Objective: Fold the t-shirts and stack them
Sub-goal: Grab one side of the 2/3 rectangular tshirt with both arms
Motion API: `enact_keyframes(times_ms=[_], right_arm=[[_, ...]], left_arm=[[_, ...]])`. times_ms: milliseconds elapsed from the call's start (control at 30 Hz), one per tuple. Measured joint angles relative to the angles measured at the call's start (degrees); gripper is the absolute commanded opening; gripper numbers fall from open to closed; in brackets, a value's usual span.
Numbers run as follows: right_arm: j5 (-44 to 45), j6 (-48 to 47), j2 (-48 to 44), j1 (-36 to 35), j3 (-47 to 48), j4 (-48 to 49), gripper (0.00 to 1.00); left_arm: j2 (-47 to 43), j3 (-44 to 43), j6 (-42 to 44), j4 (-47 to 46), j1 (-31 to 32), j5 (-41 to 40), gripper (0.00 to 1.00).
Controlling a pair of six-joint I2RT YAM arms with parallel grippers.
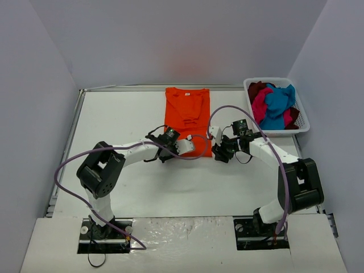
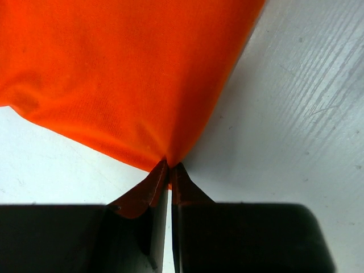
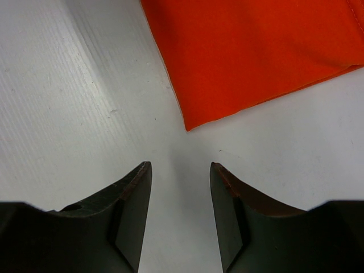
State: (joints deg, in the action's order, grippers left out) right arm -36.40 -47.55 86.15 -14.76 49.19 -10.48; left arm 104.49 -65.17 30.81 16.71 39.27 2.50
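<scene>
An orange t-shirt (image 1: 187, 114) lies flat in a long narrow strip at the middle back of the table. My left gripper (image 1: 185, 148) sits at its near edge. In the left wrist view the shirt (image 2: 125, 74) fills the top and the left gripper (image 2: 169, 166) is shut, pinching its hem. My right gripper (image 1: 218, 151) rests just right of the shirt's near right corner. In the right wrist view it (image 3: 181, 166) stands open over bare table, a short way from that orange corner (image 3: 256, 57). Teal (image 1: 278, 103), magenta (image 1: 260, 107) and dark red (image 1: 256, 89) t-shirts lie crumpled in the basket.
A white plastic basket (image 1: 284, 132) stands at the back right of the table. Grey walls close in the left, back and right. A purple cable (image 1: 74, 159) loops along each arm.
</scene>
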Motion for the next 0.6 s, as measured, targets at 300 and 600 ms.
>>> enact_keyframes(times_ms=[300, 600], right_arm=[[0.1, 0.2, -0.7, 0.0, 0.0, 0.0, 0.41], [-3.7, 0.2, -5.7, 0.1, 0.0, 0.0, 0.37]], left_arm=[[0.0, -1.1, -1.5, 2.6, -1.4, 3.0, 0.02], [0.0, -5.3, -4.4, 9.5, -6.5, 14.9, 0.02]])
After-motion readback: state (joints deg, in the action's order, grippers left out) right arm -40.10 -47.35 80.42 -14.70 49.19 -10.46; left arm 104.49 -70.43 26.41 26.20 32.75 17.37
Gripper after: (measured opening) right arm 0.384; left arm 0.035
